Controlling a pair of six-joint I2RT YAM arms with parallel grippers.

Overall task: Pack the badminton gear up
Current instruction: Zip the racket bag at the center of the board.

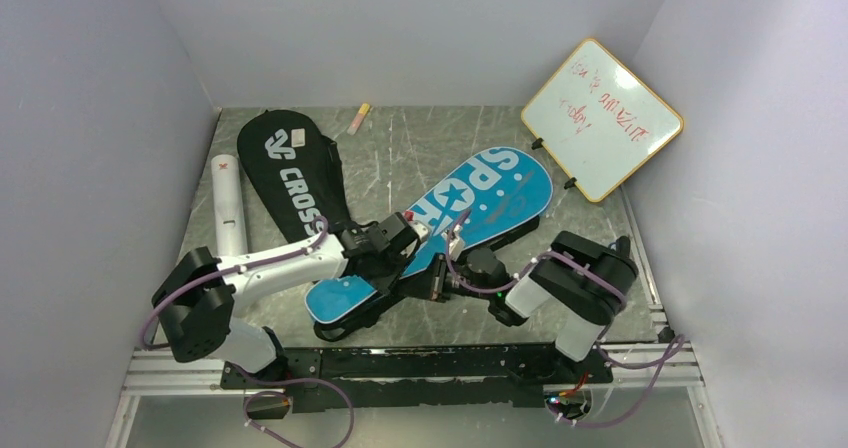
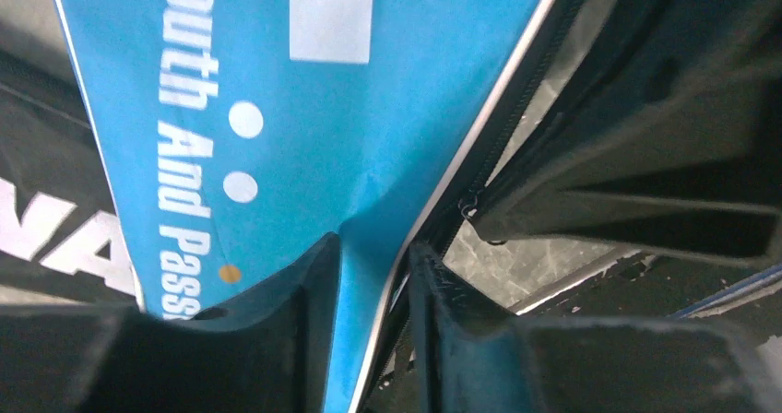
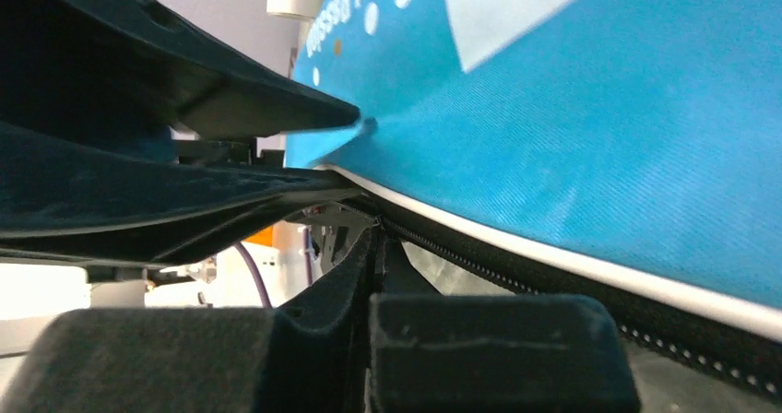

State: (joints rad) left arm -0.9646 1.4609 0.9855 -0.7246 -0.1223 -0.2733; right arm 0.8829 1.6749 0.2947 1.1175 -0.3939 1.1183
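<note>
Two-arm closing of a racket cover. The blue "SPORT" cover (image 1: pixel 490 193) lies slantwise at mid-counter (image 1: pixel 420 143), its narrow end toward the arm bases. The left fingers (image 2: pixel 300 293) are opening around its piped edge, blue fabric passing between them. This is judged a release of the seam.

The right fingers (image 3: pixel 323 293) are pressed together at the zipper (image 3: pixel 479 261) on the same edge, just beside the left pair. The slider is hidden between them, so a grip on it is inferred, not seen. One arm lets go and the other presumably draws along the track.

Count on the counter:
- Covers: two, the blue one and the black "CROSSWAY" cover (image 1: pixel 295 173) at rear left. The two overlap near the left arm.
- Tubes: one white cardboard tube (image 1: pixel 228 208), lying along the left wall.
- Rackets and shuttlecocks: none in open view. Whether any sit inside the covers or the tube cannot be told.
- Other items: one whiteboard (image 1: pixel 600 118) propped at rear right and one small marker (image 1: pixel 358 118) at the back.
</note>
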